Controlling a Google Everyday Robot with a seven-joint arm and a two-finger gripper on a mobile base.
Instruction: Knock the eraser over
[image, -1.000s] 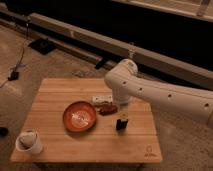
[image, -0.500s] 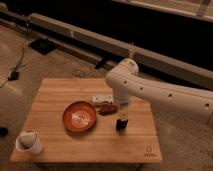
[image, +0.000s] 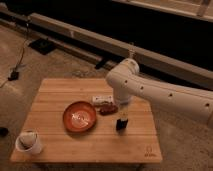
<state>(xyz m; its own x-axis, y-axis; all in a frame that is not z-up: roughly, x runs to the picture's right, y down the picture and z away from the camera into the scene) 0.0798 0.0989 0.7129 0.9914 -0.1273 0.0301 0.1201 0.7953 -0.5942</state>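
The eraser (image: 121, 124) is a small black block standing on the wooden table (image: 60, 135), right of the orange bowl (image: 79, 116). My gripper (image: 122, 113) hangs from the white arm directly above the eraser, well above its top. The arm comes in from the right and hides the gripper's upper part.
A reddish-brown lump (image: 108, 109) lies between the bowl and the eraser. A white bottle (image: 102, 100) lies on its side behind it. A white cup (image: 29, 142) stands at the table's front left corner. Dark rails and cables run along the floor behind the table.
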